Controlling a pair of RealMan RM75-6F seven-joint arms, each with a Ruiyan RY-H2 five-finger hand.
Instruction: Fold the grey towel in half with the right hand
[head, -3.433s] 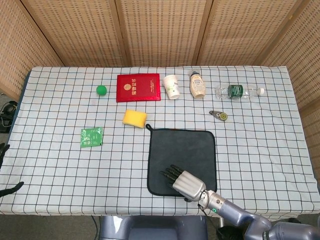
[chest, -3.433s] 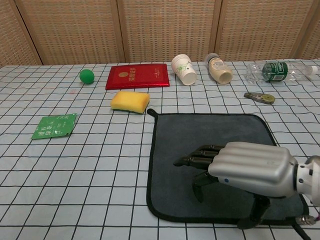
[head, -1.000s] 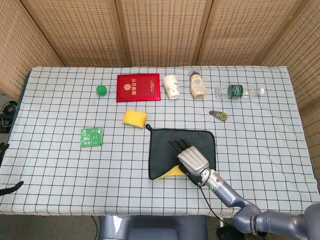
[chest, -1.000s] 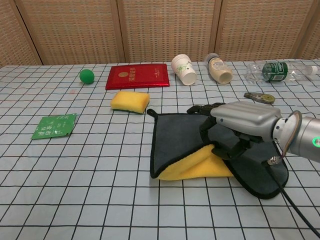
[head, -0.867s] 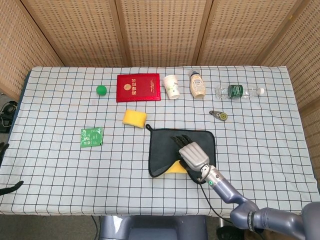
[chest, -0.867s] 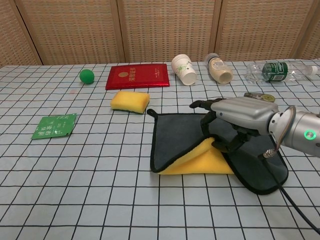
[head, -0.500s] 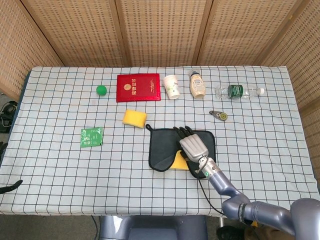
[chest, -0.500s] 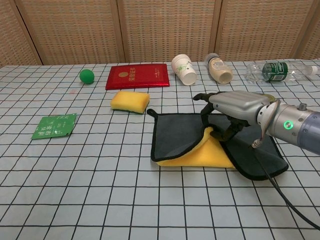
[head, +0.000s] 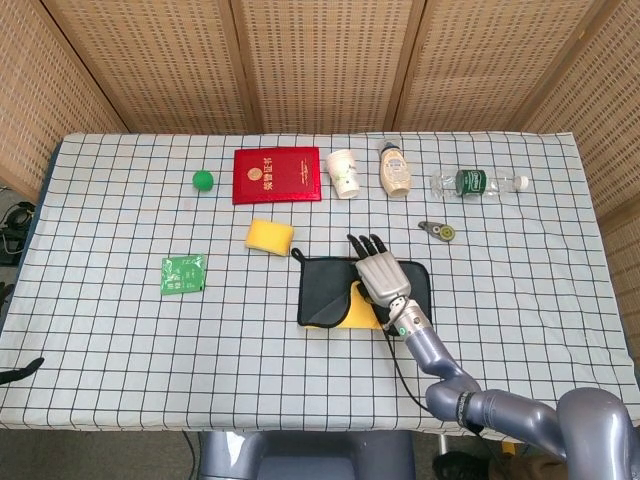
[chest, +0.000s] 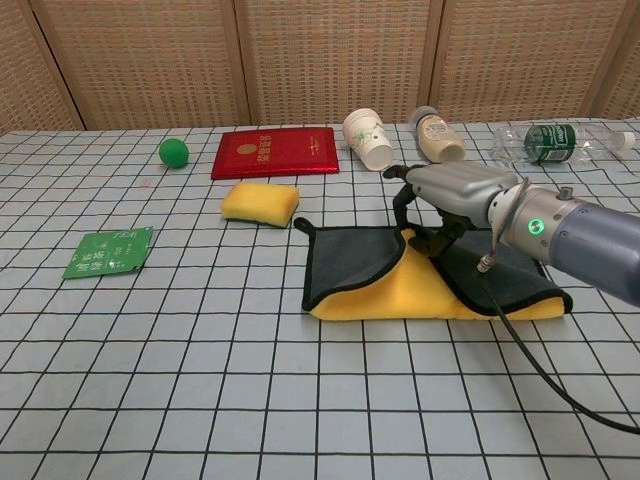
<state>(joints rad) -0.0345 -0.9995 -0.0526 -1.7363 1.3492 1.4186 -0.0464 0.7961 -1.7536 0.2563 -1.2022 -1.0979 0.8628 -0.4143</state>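
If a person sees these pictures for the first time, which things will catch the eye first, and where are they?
Probably the grey towel near the table's middle, half folded so its bright yellow underside shows. The right hand holds its lifted edge over the far side. Behind, the red booklet stands out on the checked cloth, with a yellow sponge between it and the towel.
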